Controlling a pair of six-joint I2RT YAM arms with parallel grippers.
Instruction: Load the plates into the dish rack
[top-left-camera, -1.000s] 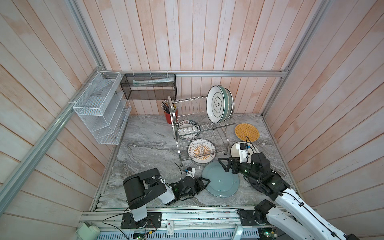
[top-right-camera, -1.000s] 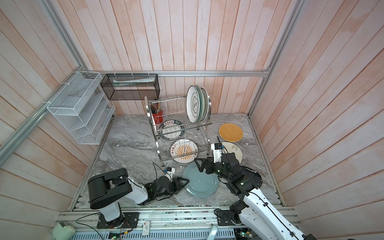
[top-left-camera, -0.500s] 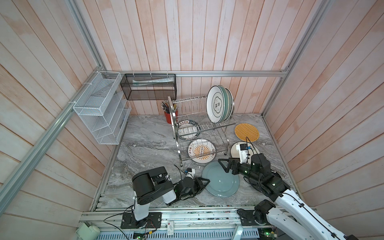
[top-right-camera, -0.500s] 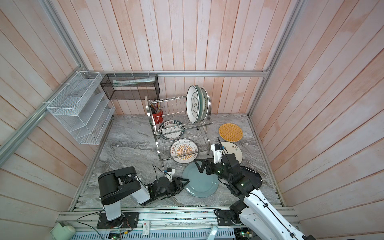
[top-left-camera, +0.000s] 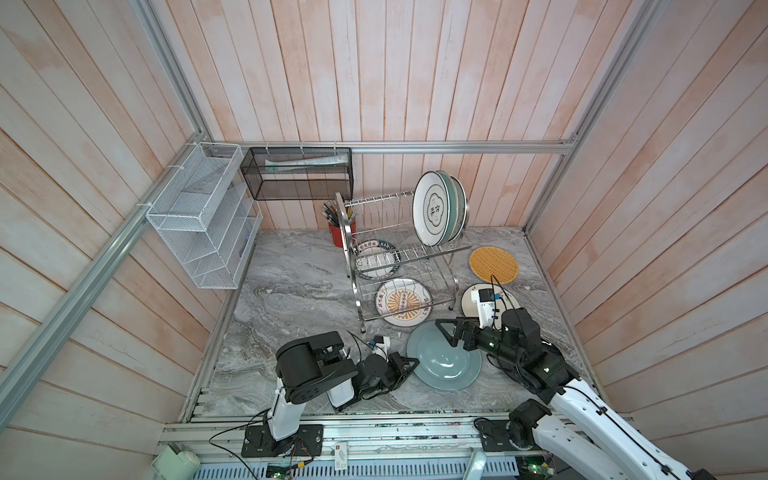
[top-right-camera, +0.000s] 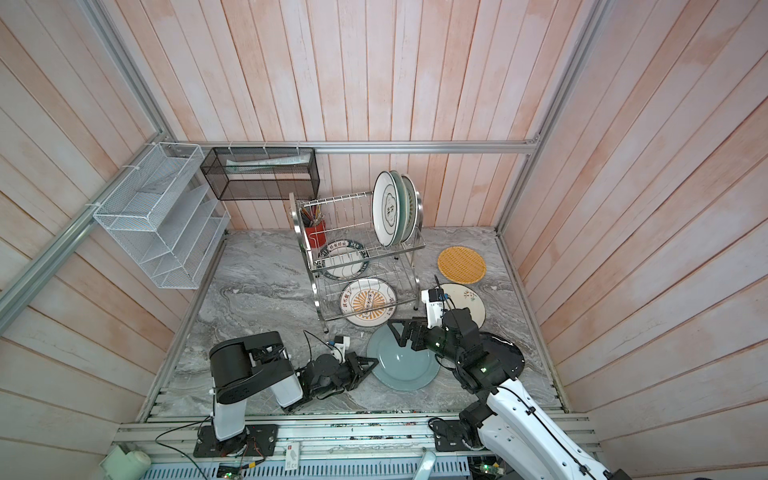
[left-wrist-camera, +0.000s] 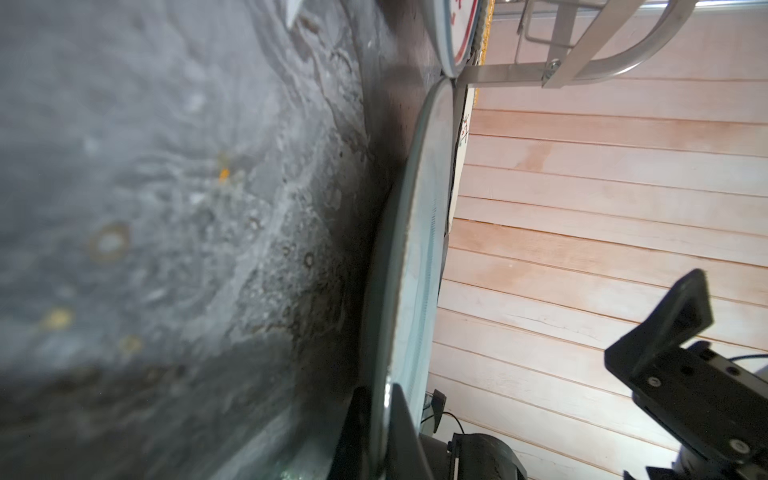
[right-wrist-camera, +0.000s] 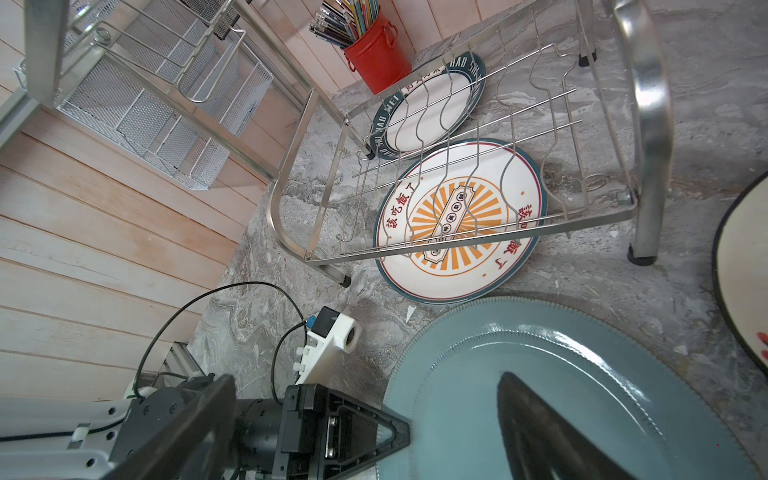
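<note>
So the left gripper (top-left-camera: 409, 365) is clamped on the blue-grey plate (top-left-camera: 444, 361), right at its 9 o'clock rim. The right gripper (top-left-camera: 451, 334) hangs wide open over the plate's 12 o'clock edge. The dish rack (top-left-camera: 356, 299) sits near, at 11 o'clock.

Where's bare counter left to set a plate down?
Free: the marble counter between the white mesh organiser and the dish rack. Crowded: right of the rack, with yellow woven disc, cream plate and blue-grey plate.

Left arm (top-left-camera: 309, 374) and right arm (top-left-camera: 590, 409): white links, black joints. Black triangular left tool (top-left-camera: 411, 362) and right tool (top-left-camera: 446, 332); black cables (right-wrist-camera: 249, 283), white wrist cameras (top-left-camera: 484, 305).
</note>
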